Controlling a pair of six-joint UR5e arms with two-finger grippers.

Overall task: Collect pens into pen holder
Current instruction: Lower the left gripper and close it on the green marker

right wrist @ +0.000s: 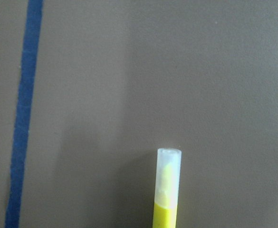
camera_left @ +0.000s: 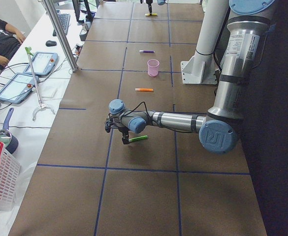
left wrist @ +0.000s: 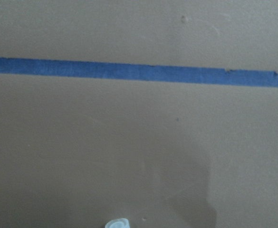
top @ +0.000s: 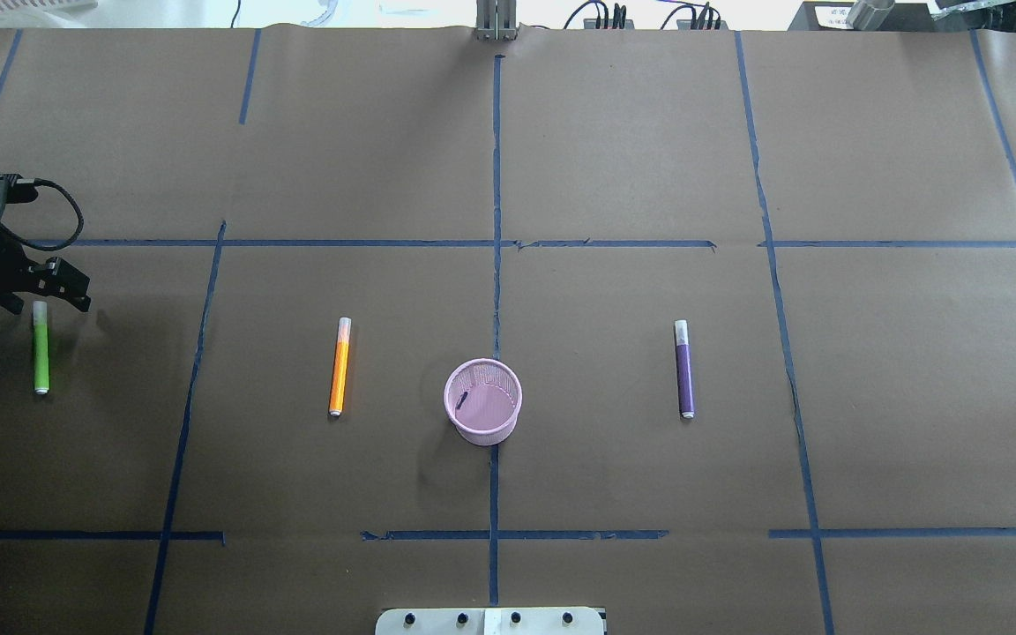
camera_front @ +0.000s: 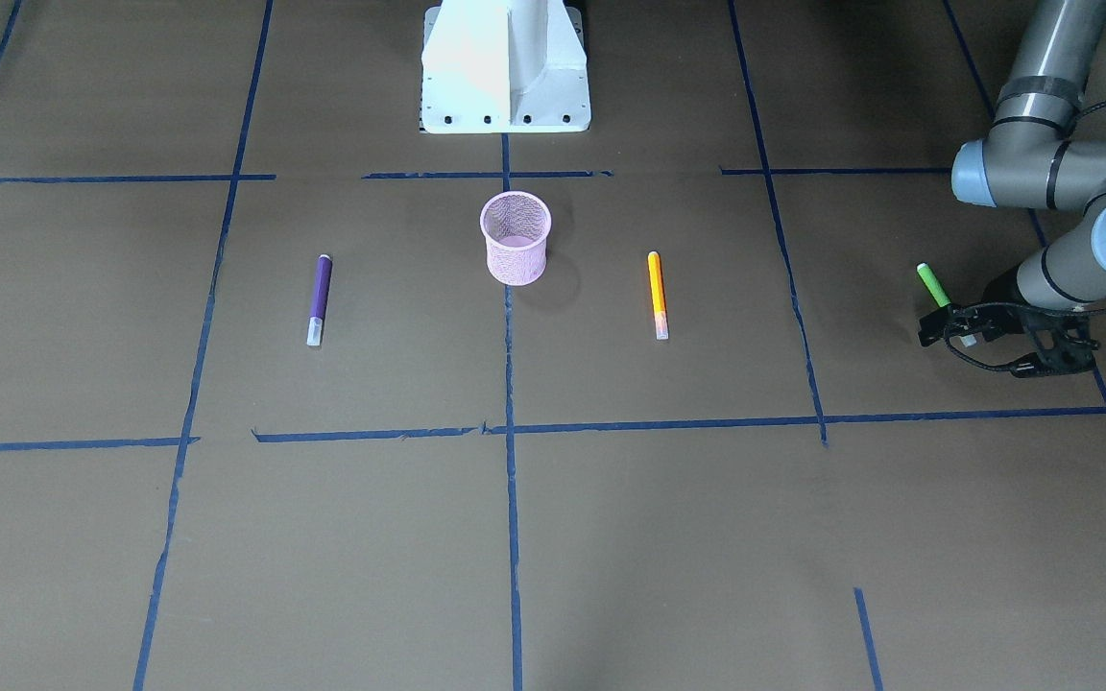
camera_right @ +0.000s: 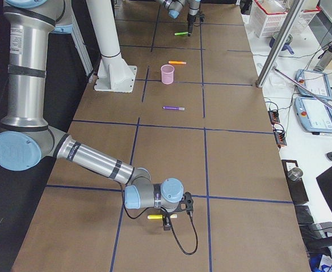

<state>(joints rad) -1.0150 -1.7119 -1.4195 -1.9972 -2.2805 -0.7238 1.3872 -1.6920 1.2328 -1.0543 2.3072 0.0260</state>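
Though visible, left end effector (top: 42, 300) indistinct

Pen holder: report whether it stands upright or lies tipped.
Upright. The pen holder rests on its base, round rim facing up; the overhead view looks down into it.

I count four pens on the worktop (top: 614, 159): one purple pen (top: 684, 369), one orange pen (top: 339, 367), one green pen (top: 41, 353), one yellow pen (right wrist: 167, 190). One pink mesh cup (camera_front: 516, 257). Two robot arms: one left arm (camera_left: 183, 121), one right arm (camera_right: 92, 160).
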